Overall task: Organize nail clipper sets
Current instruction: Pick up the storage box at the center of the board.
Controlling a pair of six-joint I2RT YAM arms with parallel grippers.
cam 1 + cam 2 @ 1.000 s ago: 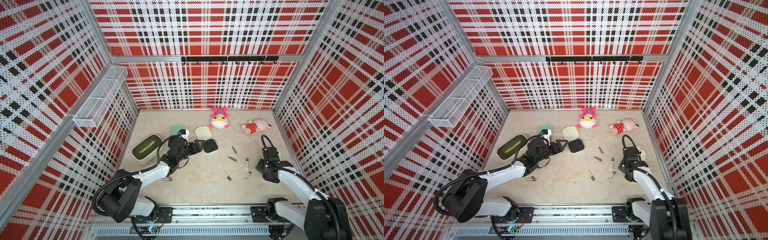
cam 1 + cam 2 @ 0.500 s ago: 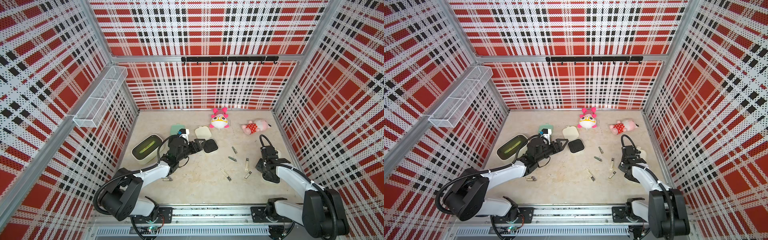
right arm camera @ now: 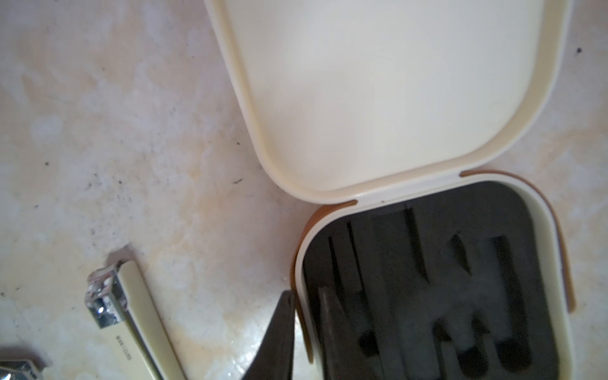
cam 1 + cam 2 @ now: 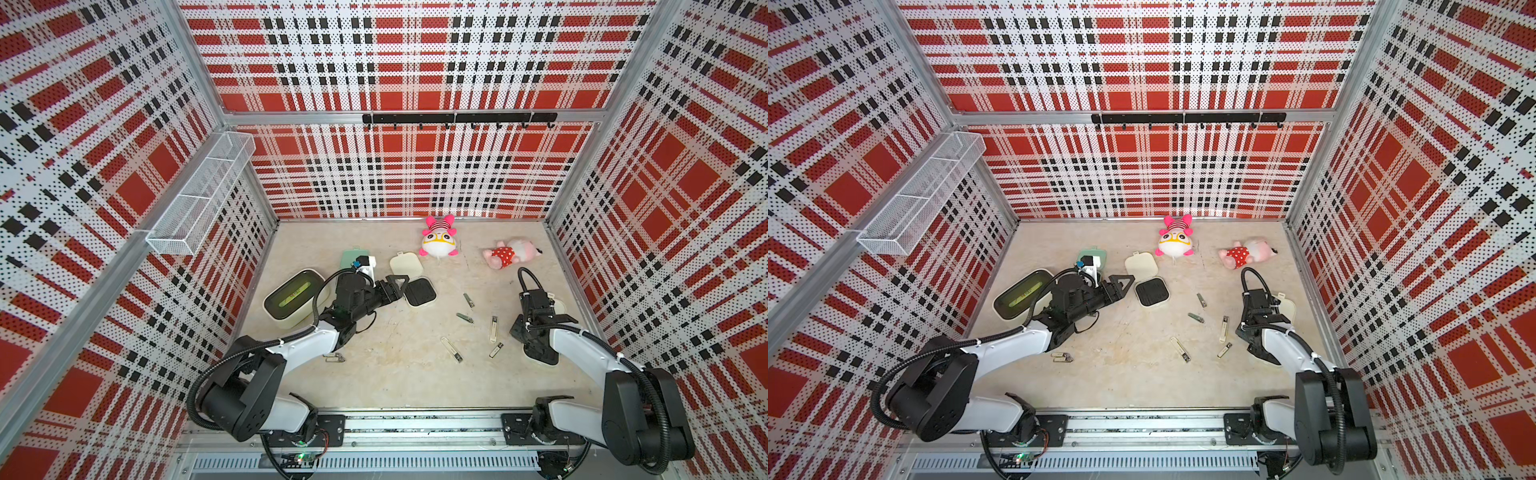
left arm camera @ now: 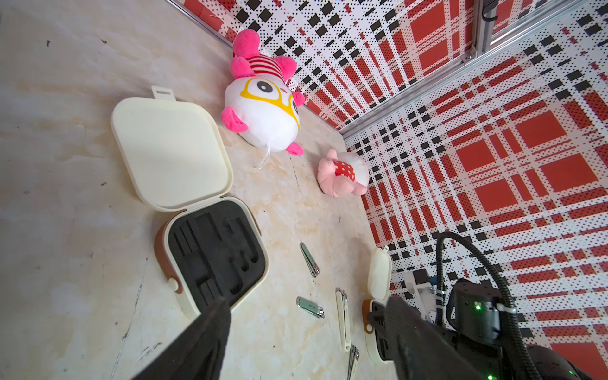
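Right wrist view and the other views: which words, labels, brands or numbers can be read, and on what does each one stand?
On the clipper: one short line of dark print along its cream handle, too blurred to read.
On the bin: a pale mark on its green inside, too small to read.
Nothing else shows any text.

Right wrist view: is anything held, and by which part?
Apparently yes: the right gripper pinches the open cream case by its base wall, one finger outside, one inside.
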